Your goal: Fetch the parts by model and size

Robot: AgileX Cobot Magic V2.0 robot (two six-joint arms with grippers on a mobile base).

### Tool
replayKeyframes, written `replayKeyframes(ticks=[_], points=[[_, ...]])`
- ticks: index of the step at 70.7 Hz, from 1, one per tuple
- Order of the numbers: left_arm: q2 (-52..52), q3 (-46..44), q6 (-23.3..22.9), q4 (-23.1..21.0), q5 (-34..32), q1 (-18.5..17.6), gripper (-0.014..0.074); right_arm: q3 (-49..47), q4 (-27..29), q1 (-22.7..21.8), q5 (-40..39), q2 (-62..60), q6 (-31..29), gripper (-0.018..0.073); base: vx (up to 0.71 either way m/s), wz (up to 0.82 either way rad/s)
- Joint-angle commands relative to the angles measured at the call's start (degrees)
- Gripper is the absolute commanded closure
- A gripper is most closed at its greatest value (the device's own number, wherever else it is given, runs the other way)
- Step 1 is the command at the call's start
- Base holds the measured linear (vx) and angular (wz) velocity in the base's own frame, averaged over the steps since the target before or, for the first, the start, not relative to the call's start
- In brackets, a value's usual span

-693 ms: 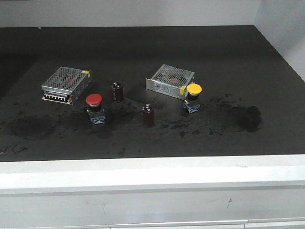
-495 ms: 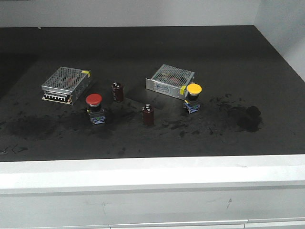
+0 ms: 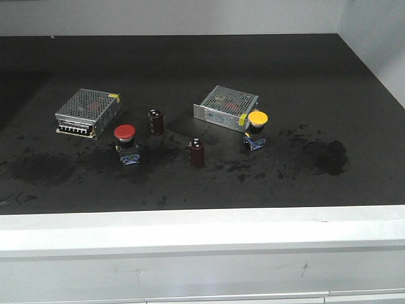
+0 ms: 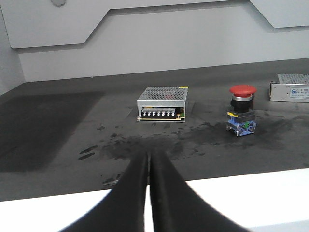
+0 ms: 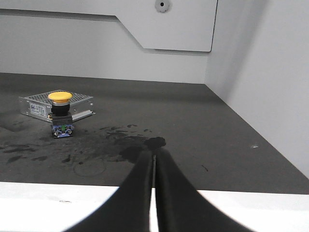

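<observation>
The red-capped push-button switch (image 3: 126, 143) stands upright on the black table, left of middle; it also shows in the left wrist view (image 4: 241, 110). The yellow-capped switch (image 3: 256, 130) stands right of middle, just in front of a silver box; it also shows in the right wrist view (image 5: 60, 114). My left gripper (image 4: 148, 155) is shut and empty, held back over the table's white front edge. My right gripper (image 5: 154, 152) is shut and empty, also back at the front edge. Neither gripper shows in the front view.
Two silver perforated metal boxes lie at the left (image 3: 88, 112) and the middle (image 3: 226, 107). Two dark red capacitors (image 3: 156, 122) (image 3: 197, 152) stand between the switches. Grey walls close the back and right (image 5: 270, 72). The white ledge (image 3: 202, 228) runs along the front.
</observation>
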Motion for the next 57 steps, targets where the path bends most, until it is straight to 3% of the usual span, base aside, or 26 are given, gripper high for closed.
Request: replayKeyframes(ticks=[1, 22, 38, 46, 57], points=[[-0.73, -0.71, -0.18, 0.00, -4.49, 0.08, 0.0603, 0.29, -0.41, -0.23, -4.22, -0.35, -0.34, 0.0569, 0.00, 0.00], [-0.73, -0.71, -0.18, 0.00, -4.49, 0.08, 0.0603, 0.29, -0.41, -0.23, -4.30, -0.35, -0.34, 0.0569, 0.00, 0.00], [-0.73, -1.45, -0.31, -1.24, -11.02, 0.08, 0.0603, -0.60, 0.08, -0.23, -12.97, -0.35, 2.43, 0.0569, 0.00, 0.00], [-0.52, -5.25, -0.31, -3.30, -12.29, 0.08, 0.0603, -5.91, 0.07, -0.23, -8.28, -0.35, 6.24, 0.0569, 0.00, 0.00], [5.27, -13.74, 0.32, -2.87, -11.44, 0.08, 0.0603, -15.24, -0.68, -0.23, -1.84, 3.23, 5.46, 0.0569, 0.00, 0.00]])
